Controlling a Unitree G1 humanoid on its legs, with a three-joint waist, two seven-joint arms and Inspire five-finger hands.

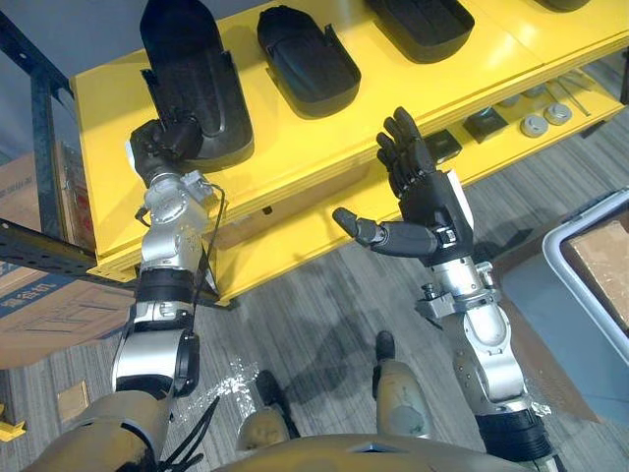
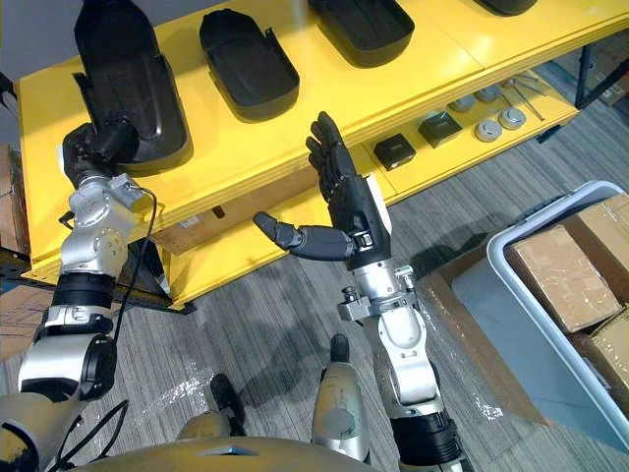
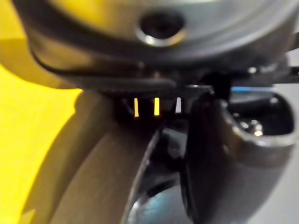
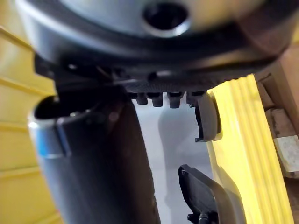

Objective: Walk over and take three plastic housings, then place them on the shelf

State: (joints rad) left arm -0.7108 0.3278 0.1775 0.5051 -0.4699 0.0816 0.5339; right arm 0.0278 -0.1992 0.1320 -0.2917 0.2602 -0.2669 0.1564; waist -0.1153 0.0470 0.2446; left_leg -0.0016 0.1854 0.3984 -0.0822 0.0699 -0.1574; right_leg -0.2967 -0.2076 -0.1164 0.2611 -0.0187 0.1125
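Four black plastic housings lie on the top board of the yellow shelf (image 1: 393,93): a left one (image 1: 192,69), a middle one, a right one and a fourth beyond it, partly in view. My left hand (image 1: 162,143) is at the near end of the left housing, with its fingers curled on the housing's rim. In front of the shelf's edge, my right hand (image 1: 428,192) is raised with straight fingers and the thumb stuck out sideways. It holds nothing and touches no housing.
The lower shelf board carries small black boxes (image 1: 486,123) and round metal parts (image 1: 545,118). A grey bin (image 2: 511,295) with cardboard boxes (image 2: 560,261) stands on the floor to the right. A dark blue rack post (image 1: 39,108) and a cardboard box (image 1: 44,300) are at the left.
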